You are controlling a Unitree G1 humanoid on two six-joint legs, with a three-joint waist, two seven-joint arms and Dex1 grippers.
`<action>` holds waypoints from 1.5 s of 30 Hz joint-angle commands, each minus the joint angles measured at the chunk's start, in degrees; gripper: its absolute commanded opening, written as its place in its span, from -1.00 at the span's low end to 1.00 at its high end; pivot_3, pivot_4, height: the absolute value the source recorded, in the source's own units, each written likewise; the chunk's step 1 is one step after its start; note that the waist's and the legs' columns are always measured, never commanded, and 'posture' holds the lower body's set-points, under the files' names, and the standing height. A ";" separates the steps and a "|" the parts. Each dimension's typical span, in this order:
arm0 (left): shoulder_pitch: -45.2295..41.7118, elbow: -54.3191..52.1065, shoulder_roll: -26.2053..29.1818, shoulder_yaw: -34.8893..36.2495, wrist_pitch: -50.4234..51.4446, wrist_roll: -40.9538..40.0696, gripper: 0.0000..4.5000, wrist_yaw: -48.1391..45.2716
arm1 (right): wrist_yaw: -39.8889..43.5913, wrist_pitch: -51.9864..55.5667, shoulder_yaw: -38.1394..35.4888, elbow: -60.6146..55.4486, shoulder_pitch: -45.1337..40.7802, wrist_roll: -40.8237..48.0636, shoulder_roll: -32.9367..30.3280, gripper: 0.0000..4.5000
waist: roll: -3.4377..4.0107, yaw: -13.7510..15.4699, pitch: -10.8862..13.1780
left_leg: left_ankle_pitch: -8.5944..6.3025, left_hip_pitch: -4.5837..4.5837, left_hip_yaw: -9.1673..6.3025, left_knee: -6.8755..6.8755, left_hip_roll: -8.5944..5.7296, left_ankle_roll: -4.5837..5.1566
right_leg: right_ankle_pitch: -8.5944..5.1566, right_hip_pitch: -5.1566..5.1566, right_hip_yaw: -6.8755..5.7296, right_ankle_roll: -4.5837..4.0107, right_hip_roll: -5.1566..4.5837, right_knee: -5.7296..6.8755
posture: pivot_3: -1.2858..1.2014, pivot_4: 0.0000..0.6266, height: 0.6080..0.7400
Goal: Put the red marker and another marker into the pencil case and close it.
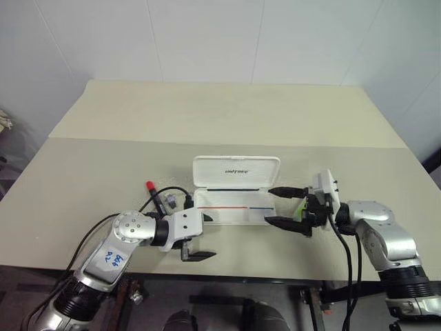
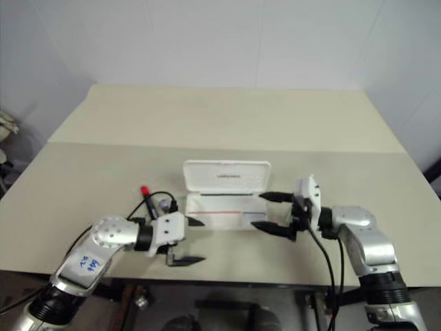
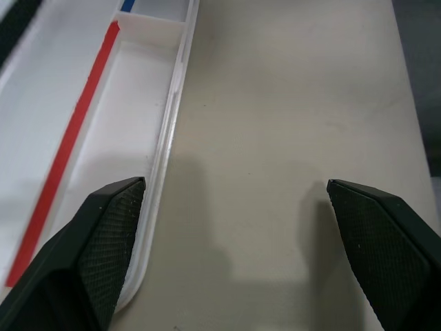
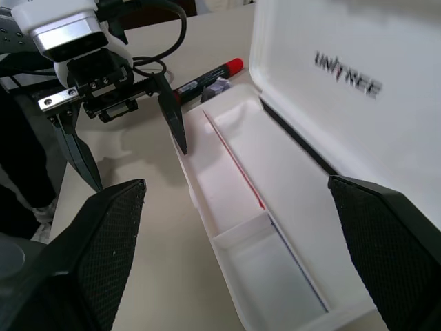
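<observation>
Still nothing in the case — both grippers empty at its ends

Case status: pencil case (image 1: 231, 207) lies open mid-table, lid propped up at the back, tray bare, long axis running left-right.

Left gripper (image 1: 200, 238) sits at the tray's left end, jaws wide apart, holding nothing; one finger is at the tray's front rim in the wrist view.

Right gripper (image 1: 281, 205) points in at the right end, jaws spread wide, empty.

Red marker (image 1: 154, 194) lies on the table (image 1: 207, 117) just left of the case, behind the left wrist, angled with its red cap away from the robot. Left arm is nearer.

Lime-green marker (image 1: 301, 207) shows just behind the right gripper's fingers, mostly hidden; can't tell its axis. Right arm is nearer.

Obstructions: a small grey block (image 1: 169, 201) and the wrist's black cable (image 1: 165, 192) crowd the red marker.
</observation>
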 commanded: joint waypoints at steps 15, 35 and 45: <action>-0.42 -6.64 3.06 5.83 5.45 -3.90 0.99 2.80 | 0.95 -3.44 1.90 3.51 -3.62 -2.26 2.87 1.00 | 0.00 -0.01 0.00 | 0.00 0.00 -0.01 -0.01 0.00 -0.01 | -0.01 0.00 -0.02 -0.02 0.00 0.00 | 0.03 -0.52 1.00; -1.21 -24.72 -7.90 28.62 32.21 -12.83 0.99 28.83 | 6.65 -3.80 -2.46 7.47 -6.71 -0.94 -4.51 1.00 | -0.01 0.01 0.00 | 0.00 -0.01 -0.03 -0.02 -0.02 -0.01 | 0.01 0.01 0.02 0.02 0.00 -0.03 | 0.03 -0.52 1.00; -4.68 -28.74 -28.69 35.44 54.67 -5.33 0.99 53.98 | 9.41 -7.35 -1.90 18.39 -15.04 -3.88 -6.16 1.00 | -0.08 -0.06 0.03 | 0.04 0.01 -0.08 -0.01 -0.03 -0.07 | 0.02 0.04 0.05 0.02 0.05 0.00 | 0.03 -0.52 1.00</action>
